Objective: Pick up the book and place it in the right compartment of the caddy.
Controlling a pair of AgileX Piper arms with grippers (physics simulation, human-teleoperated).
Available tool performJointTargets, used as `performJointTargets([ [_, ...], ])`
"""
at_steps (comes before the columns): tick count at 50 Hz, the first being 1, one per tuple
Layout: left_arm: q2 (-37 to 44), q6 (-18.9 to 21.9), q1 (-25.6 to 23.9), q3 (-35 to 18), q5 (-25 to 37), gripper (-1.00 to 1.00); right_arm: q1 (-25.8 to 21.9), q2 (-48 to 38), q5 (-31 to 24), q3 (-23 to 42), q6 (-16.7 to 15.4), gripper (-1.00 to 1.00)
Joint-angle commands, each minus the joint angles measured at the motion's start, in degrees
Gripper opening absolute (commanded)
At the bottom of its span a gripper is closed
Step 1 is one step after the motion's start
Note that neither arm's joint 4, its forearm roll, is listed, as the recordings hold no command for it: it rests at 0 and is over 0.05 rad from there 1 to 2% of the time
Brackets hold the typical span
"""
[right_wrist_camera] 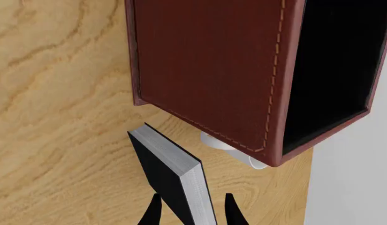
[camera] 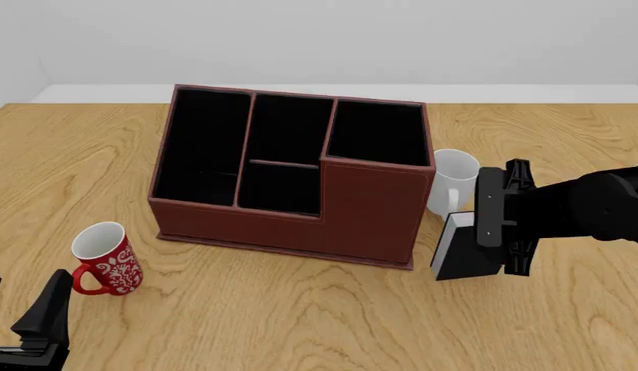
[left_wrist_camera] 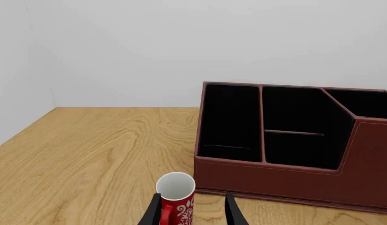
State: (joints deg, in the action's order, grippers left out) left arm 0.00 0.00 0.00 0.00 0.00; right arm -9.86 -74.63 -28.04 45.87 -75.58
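The black book (camera: 463,251) with white page edges is not yet gripped; my right gripper (camera: 499,232) is open around it. The book stands on the table, just right of the caddy (camera: 298,178). In the right wrist view the book (right_wrist_camera: 168,173) sits between my fingers (right_wrist_camera: 154,213), close to the caddy's reddish-brown outer wall (right_wrist_camera: 206,70). The right compartment (camera: 376,133) is black-lined and holds nothing. My left gripper (camera: 40,325) is open at the table's near left; the caddy shows ahead in the left wrist view (left_wrist_camera: 293,178).
A white mug (camera: 453,182) stands against the caddy's right side, just behind the book. A red patterned mug (camera: 105,259) stands at the caddy's front left, just ahead of my left gripper's fingers (left_wrist_camera: 150,215).
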Motion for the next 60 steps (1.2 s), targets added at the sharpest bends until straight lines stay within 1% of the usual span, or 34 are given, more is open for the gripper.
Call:
performJointTargets([
  [1,0.0,0.0,0.0,0.0,0.0,1.0,0.2,-2.0,1.6,-0.5,0.1,1.0],
  [25,0.0,0.0,0.0,0.0,0.0,1.0,2.2,-5.0,3.6,-0.8,-1.4,1.0],
  [26,0.0,0.0,0.0,0.0,0.0,1.0,2.6,-5.3,3.8,-1.1,-2.0,1.0],
  [33,0.0,0.0,0.0,0.0,0.0,1.0,3.5,-6.4,3.9,-0.2,-2.7,1.0],
  [43,0.0,0.0,0.0,0.0,0.0,1.0,3.8,-9.2,6.5,-0.2,-3.1,1.0],
  [44,0.0,0.0,0.0,0.0,0.0,1.0,3.8,-9.5,6.5,-0.1,-3.1,-1.0],
  [47,0.0,0.0,0.0,0.0,0.0,1.0,3.7,-9.3,6.2,-0.5,-2.9,-1.0],
  [52,0.0,0.0,0.0,0.0,0.0,1.0,1.5,-7.0,4.3,-2.4,-1.3,-1.0],
  [56,0.0,0.0,0.0,0.0,0.0,1.0,-1.5,-4.0,2.9,-4.7,1.0,-1.0],
  [60,0.0,0.0,0.0,0.0,0.0,1.0,-2.7,-1.8,2.6,-6.8,2.0,-1.0],
])
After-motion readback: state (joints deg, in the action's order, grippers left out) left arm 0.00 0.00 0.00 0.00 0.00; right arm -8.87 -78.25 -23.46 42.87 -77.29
